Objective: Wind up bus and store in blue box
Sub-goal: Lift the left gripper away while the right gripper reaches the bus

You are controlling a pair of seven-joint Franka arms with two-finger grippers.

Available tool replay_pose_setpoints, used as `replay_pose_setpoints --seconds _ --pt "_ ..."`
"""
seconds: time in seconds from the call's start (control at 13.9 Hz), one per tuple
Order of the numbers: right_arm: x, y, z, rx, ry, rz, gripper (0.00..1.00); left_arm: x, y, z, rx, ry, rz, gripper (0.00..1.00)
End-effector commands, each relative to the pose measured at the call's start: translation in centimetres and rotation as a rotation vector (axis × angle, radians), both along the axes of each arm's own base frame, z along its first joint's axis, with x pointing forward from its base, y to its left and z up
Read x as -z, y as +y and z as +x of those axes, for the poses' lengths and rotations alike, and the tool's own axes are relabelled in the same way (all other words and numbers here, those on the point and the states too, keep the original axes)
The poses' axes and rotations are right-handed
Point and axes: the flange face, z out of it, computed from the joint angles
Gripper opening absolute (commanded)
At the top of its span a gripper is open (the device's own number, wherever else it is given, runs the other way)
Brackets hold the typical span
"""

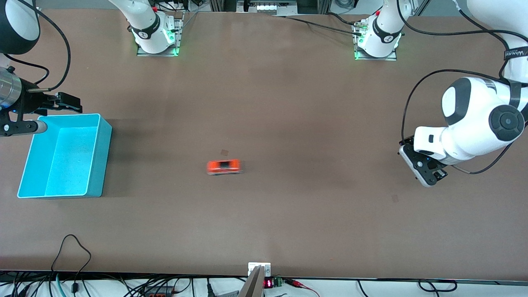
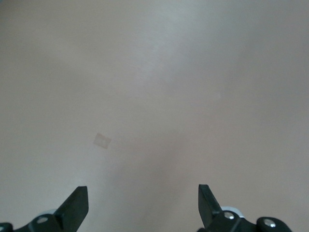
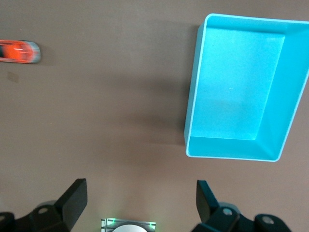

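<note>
One bus (image 1: 223, 166), one blue box (image 1: 99, 165), two hands spread apart, empty.

Both arms have glossy white shells with dark grey round caps at the joints. Each base stands on a metal plate and gives a green glow; a black ring goes around the lower link, with a small red part above it. Black cables hang in loops along the arms. The left gripper (image 1: 433, 175) has a white and grey housing with black parts and small screws. The right gripper (image 1: 68, 103) is black, behind a silver metal cylinder. The fingers (image 2: 77, 205) are black, wedge-shaped.
</note>
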Motion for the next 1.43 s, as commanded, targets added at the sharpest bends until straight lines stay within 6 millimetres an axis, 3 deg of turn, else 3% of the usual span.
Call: replay_pose_setpoints --seconds 0.0,0.22,0.5,0.65,0.79,0.93,1.15,1.36 --pt "-0.1 0.2 -0.2 -0.019 0.009 0.050 1.00 -2.7 -0.6 0.2 -0.219 -0.026 -0.008 1.00" --pt "1.4 0.6 0.4 -0.041 0.035 0.084 1.00 -4.6 1.0 1.0 -0.494 -0.057 -0.006 1.00" --pt "2.6 1.7 0.3 -0.079 0.040 0.089 1.00 -6.4 6.2 0.6 -0.678 -0.056 0.002 1.00" --pt "4.1 2.6 0.3 -0.107 0.019 0.097 1.00 -8.7 8.2 0.8 -0.776 -0.057 -0.062 1.00" --pt "6.0 2.9 0.7 -0.254 -0.007 0.123 1.00 -11.1 8.6 0.5 -0.892 -0.040 -0.064 1.00" --pt "9.7 1.5 0.9 -0.510 -0.054 0.163 1.00 -13.7 8.3 -0.3 -0.952 -0.020 -0.056 1.00" --pt "13.7 0.9 1.2 -0.822 -0.118 0.185 1.00 -17.3 7.1 -3.0 -1.032 0.001 -0.037 1.00" --pt "18.8 0.1 2.5 -1.095 -0.121 0.219 1.00 -18.3 6.3 -4.5 -1.016 0.005 -0.041 1.00"
